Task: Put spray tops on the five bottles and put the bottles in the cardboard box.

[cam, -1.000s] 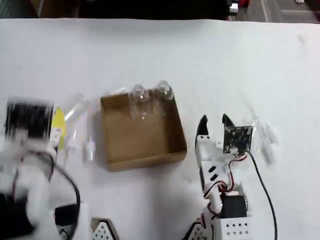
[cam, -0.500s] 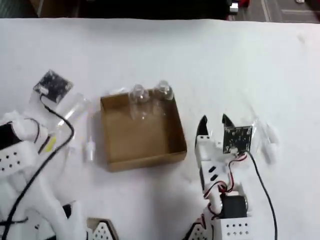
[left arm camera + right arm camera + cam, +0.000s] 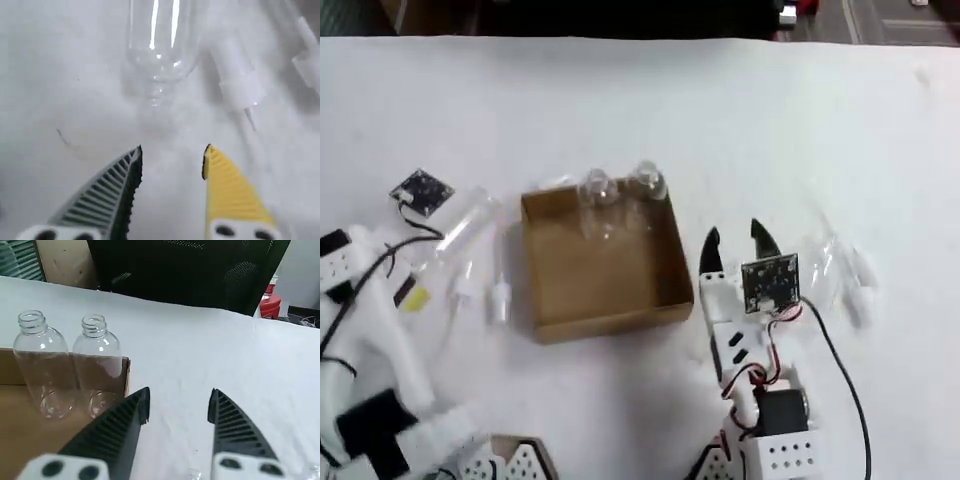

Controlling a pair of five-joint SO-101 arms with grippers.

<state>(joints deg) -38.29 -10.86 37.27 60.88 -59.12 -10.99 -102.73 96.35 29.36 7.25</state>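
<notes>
Your left claw (image 3: pixel 172 152) is hovering released over the table (image 3: pixel 620 100), facing an open-necked bottle (image 3: pixel 161 40) lying beside a loose spray top (image 3: pixel 239 80). Two bottles (image 3: pixel 595 192) are standing inside the cardboard box (image 3: pixel 610 322) at its far wall. Your right claw (image 3: pixel 734 228) is sitting released just right of it.

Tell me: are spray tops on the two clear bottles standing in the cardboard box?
Off. Both clear plastic bottles stand upright in the brown cardboard box with bare, open threaded necks.
</notes>
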